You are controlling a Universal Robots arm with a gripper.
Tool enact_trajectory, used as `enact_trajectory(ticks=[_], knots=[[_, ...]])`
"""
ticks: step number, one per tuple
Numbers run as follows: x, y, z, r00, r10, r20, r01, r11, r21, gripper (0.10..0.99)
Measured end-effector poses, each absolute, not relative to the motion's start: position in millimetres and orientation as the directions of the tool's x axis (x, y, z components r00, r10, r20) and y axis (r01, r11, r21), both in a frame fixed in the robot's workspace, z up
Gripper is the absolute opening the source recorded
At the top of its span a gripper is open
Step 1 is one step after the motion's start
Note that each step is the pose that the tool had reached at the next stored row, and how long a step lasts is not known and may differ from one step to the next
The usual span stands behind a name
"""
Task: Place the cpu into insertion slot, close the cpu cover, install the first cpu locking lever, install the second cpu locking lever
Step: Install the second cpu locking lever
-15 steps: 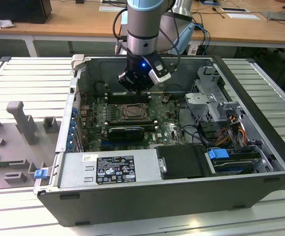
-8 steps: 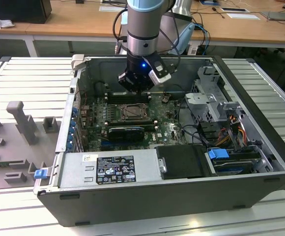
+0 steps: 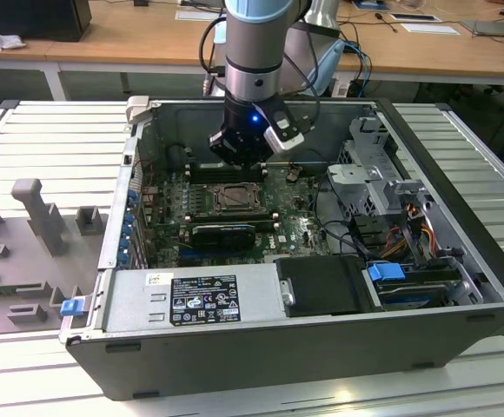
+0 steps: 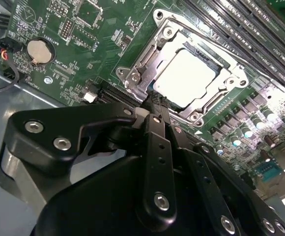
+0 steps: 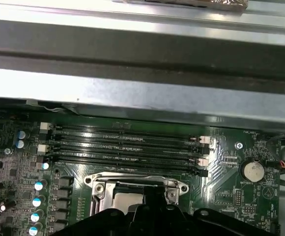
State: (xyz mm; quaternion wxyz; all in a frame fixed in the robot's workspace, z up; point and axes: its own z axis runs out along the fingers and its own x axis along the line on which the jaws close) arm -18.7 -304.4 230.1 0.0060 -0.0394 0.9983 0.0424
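The cpu (image 4: 185, 77), a pale silvery square, lies flat in the insertion slot (image 4: 132, 73) on the green motherboard. The cpu cover (image 4: 220, 96), a metal frame, lies down around it with the chip showing through its window. My gripper (image 4: 155, 100) is shut, its black fingertips pressed together just over the socket's rim, with nothing visibly held. In the exterior view the gripper (image 3: 239, 158) hangs inside the open computer case, right above the insertion slot (image 3: 235, 199). In the first wrist view the cpu (image 5: 125, 199) and the cover (image 5: 135, 183) sit just past the gripper's dark body.
Long black memory slots (image 5: 128, 147) run beside the socket, with the case wall (image 5: 142, 88) behind them. A coin battery (image 4: 39, 50) sits on the board. A black expansion card (image 3: 226, 233), the power supply (image 3: 191, 295) and a drive cage (image 3: 382, 178) with cables crowd the case.
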Motion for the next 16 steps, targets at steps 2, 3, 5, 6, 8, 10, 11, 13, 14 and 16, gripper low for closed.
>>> enact_trajectory(ticks=[2,3,5,6,8,10,11,13,14,16], knots=[[-18.6,-305.1,231.0,-0.997,-0.078,-0.015,-0.079,0.993,0.084,0.106],[-18.7,-306.0,231.1,-0.997,-0.078,-0.015,-0.079,0.993,0.084,0.106],[-18.7,-309.2,231.1,-0.997,-0.078,-0.015,-0.079,0.993,0.084,0.106],[-18.7,-310.6,231.1,-0.997,-0.078,-0.015,-0.079,0.993,0.084,0.106],[-18.7,-314.4,231.1,-0.997,-0.078,-0.015,-0.079,0.993,0.084,0.106],[-18.7,-319.8,231.1,-0.997,-0.078,-0.015,-0.079,0.993,0.084,0.106],[-18.7,-321.4,231.1,-0.997,-0.078,-0.015,-0.079,0.993,0.084,0.106],[-18.7,-325.2,231.1,-0.997,-0.078,-0.015,-0.079,0.993,0.084,0.106],[-18.7,-326.4,231.1,-0.997,-0.078,-0.015,-0.079,0.993,0.084,0.106],[-18.7,-328.9,231.1,-0.997,-0.078,-0.015,-0.079,0.993,0.084,0.106]])
